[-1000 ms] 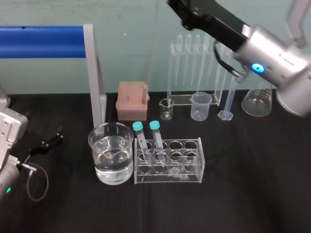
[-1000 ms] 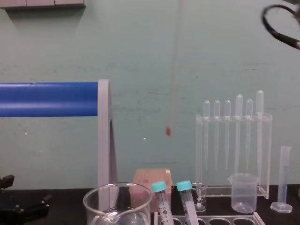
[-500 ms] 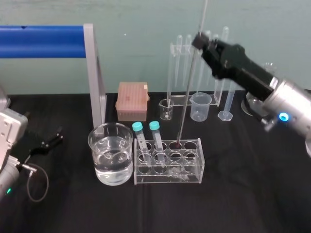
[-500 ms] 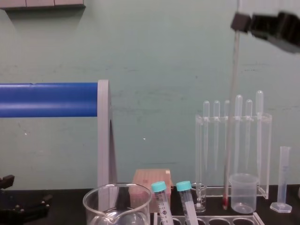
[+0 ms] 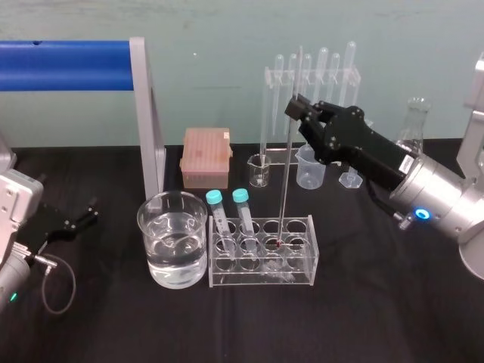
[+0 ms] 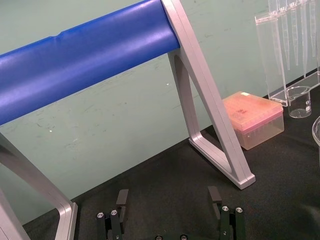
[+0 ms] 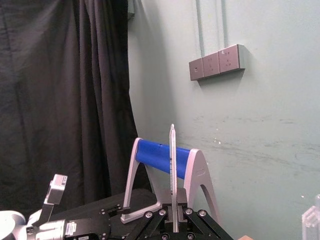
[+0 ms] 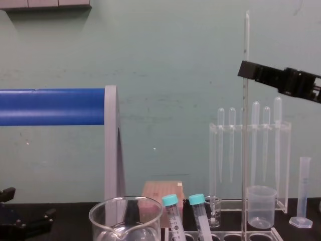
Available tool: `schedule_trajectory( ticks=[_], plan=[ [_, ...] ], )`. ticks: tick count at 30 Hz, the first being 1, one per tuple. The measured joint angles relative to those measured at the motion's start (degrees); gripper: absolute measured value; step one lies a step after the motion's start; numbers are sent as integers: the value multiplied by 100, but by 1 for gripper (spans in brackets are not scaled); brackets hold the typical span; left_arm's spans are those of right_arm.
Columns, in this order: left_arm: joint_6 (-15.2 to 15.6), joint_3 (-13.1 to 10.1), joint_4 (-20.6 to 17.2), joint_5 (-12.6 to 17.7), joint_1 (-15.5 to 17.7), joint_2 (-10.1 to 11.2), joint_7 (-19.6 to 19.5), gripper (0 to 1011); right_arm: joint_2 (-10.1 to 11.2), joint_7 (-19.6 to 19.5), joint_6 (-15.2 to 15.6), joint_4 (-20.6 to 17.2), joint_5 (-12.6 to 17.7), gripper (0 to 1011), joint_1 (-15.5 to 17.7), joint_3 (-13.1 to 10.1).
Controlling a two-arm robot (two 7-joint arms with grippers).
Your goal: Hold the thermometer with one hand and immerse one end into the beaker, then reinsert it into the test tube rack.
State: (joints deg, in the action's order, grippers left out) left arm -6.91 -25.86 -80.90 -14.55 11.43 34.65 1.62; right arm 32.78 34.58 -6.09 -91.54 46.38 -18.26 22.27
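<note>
glass thermometer [image 5: 286, 174] stands near-vertical, red bulb end down in the rack [image 5: 310, 266], third hole from the left; can't tell which row, or whether the bulb is on the rack floor. right gripper [image 5: 296, 112] is clamped on the upper part of the rod, arm coming in from 3 o'clock. two capped tubes [image 5: 231, 215] sit in the rack at the thermometer's 9 o'clock. beaker [image 5: 148, 227] with water is just beside the rack, also at 9 o'clock. looks like the reinsertion, nearly done. lower straight along the rod's axis until it seats, with no side load on the hole edge. open the fingers slowly, then back out toward 3 o'clock, away from the pipette stand [image 5: 266, 106] at 12 o'clock. left gripper [image 6: 168, 197] parked at 9 o'clock on the table [image 5: 378, 318], fingers spread, holding nothing.
</note>
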Motion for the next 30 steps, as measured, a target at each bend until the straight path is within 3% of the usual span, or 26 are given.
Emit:
schedule_trajectory(
  ticks=[12, 30],
  plan=[
    [0, 0, 0, 0, 0, 0, 0, 1008, -204, 355, -277, 400, -474, 53, -97, 183],
    [0, 0, 0, 0, 0, 0, 0, 1008, -366, 756, -402, 875, -954, 53, -367, 464]
  ],
)
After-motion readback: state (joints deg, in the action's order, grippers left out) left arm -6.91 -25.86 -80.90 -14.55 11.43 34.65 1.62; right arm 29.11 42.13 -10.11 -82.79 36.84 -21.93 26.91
